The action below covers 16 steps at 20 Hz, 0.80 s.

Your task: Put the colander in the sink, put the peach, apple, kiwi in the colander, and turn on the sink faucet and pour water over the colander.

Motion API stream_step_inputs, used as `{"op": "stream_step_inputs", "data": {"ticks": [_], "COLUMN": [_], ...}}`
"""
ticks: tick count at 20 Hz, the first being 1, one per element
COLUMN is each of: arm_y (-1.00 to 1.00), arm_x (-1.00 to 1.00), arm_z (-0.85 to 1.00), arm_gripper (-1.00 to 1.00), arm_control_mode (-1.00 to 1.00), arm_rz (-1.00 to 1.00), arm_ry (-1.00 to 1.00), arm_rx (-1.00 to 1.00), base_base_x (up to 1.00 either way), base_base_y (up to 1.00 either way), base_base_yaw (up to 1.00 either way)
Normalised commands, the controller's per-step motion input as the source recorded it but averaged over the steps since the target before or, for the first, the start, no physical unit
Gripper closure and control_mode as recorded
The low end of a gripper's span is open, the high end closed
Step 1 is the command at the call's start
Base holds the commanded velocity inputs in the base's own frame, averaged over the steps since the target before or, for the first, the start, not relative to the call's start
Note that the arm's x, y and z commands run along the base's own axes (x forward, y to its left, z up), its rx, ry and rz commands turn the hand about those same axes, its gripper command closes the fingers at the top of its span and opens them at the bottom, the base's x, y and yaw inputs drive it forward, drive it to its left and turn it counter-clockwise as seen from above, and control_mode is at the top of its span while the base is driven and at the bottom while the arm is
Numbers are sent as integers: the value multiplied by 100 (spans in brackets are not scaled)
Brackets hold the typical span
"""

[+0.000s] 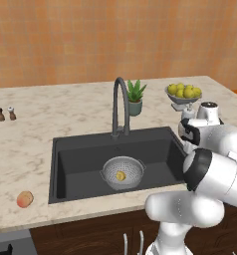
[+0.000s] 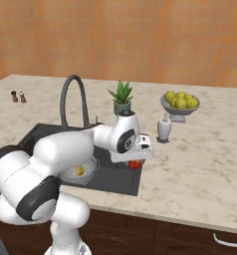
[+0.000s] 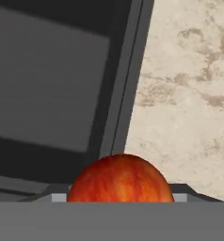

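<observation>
Gripper (image 2: 135,162) pinches the apple (image 3: 120,179) between its fingers, above the sink's (image 1: 70,154) near-right edge; a loose hold could drop it short of the colander (image 1: 122,172) off to its left

A robot arm (image 2: 51,164) made of fat, rounded, glossy white segments, like smooth tubes joined end to end. Between the segments sit dark grey to black rings marking the joints; one broad black band wraps the elbow, another circles the shoulder. The lowest segment is a bulbous white column. Near the far end, a shorter white wrist piece has a round dark disc set into its side. The hand (image 2: 140,148) beyond it is a flat white block with a black patch on top. In the left base view the wrist ends in a round white cap with a dark centre.
</observation>
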Motion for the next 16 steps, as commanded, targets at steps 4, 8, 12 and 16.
{"op": "stream_step_inputs", "data": {"ticks": [4,8,12,16], "arm_y": [64,46,57,64], "arm_x": [4,35,48,29], "arm_z": [3,5,7,0], "arm_gripper": [100,100,100,100], "arm_control_mode": [-100,-100,-100,-100], "arm_rz": [46,38,34,35], "arm_ry": [-11,0,0,0], "arm_rx": [24,35,24,21], "base_base_x": [0,0,0,0], "base_base_y": [0,0,0,0], "base_base_yaw": [0,0,0,0]}}
